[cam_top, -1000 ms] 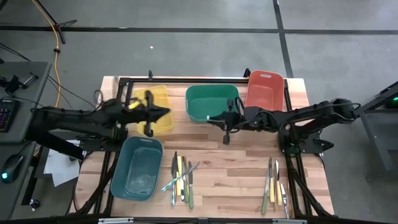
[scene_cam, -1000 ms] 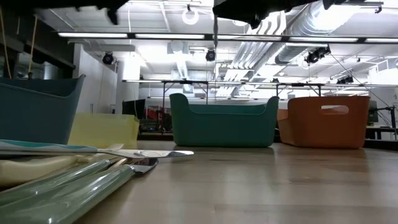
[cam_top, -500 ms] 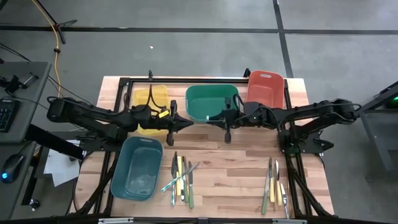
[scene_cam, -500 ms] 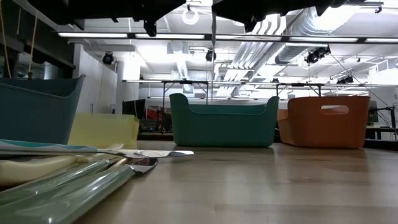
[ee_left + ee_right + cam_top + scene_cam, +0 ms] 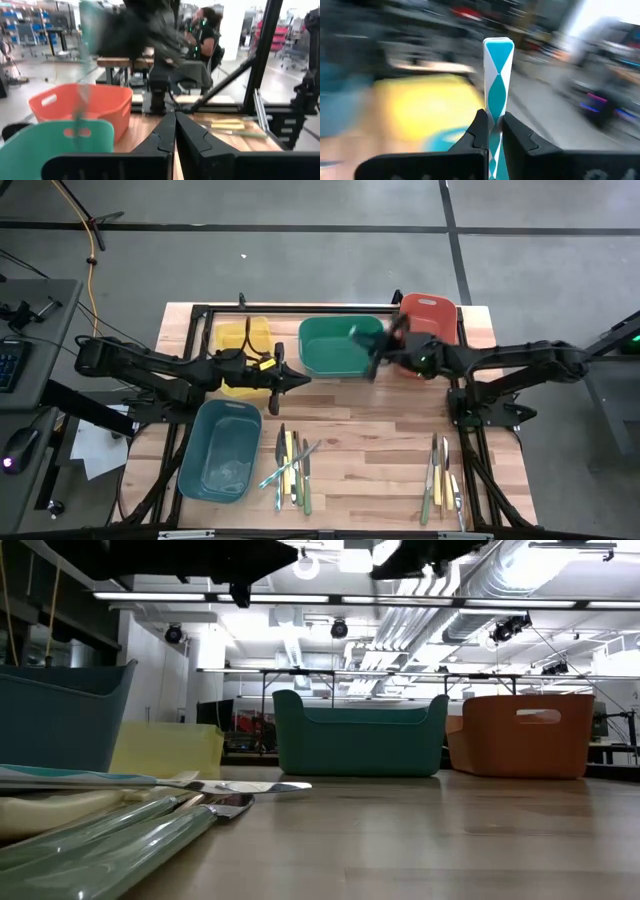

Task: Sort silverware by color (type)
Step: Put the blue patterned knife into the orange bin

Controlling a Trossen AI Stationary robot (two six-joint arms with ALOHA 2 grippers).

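Since a second ago I see my left arm has swung from over the yellow bin [image 5: 243, 345] out toward the middle of the tabletop [image 5: 390, 440], and my right arm has swung toward the green bin's [image 5: 335, 348] right end, blurred with motion; the left gripper [image 5: 298, 380] now hangs just in front of the green bin's left corner, its fingers [image 5: 169, 137] pressed together on nothing; the right gripper [image 5: 378, 360] sits at the green bin's right end beside the red bin [image 5: 424, 320], its fingers [image 5: 481, 131] pinching a light-blue-and-white utensil [image 5: 496, 80] that stands up between them in the right wrist view; the rest of the silverware lies on the tabletop in two groups; the left cluster [image 5: 291, 465], with yellow, green and silver pieces fanned together, rests just right of the teal bin [image 5: 220, 450]; the right cluster [image 5: 440, 480] lies well apart near the front right of the frame; in the left wrist view a person [image 5: 205, 30] sits in the room beyond.
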